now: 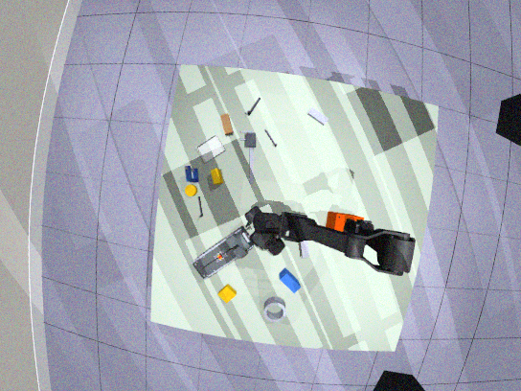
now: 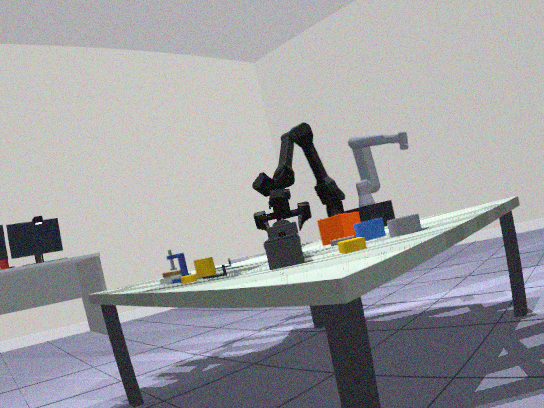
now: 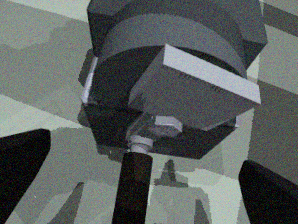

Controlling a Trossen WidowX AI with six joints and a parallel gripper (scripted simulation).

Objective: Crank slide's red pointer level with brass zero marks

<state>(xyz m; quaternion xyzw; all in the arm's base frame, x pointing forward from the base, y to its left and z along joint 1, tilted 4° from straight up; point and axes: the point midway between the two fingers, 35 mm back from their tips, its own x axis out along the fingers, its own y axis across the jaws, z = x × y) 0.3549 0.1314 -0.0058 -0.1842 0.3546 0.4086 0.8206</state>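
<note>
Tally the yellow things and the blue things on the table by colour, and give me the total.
Yellow: 3 (taller block, lower block, disc)
Blue: 2 (plain block, darker bracket)
Total: 5

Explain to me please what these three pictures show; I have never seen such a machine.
A black robot arm stands on a table. One picture looks down from above, one from the side, and one from the arm's wrist. The open gripper holds nothing; its two dark fingers stand around the black handle of a grey machine. Also on the table are orange and blue blocks and a grey ring.
</note>
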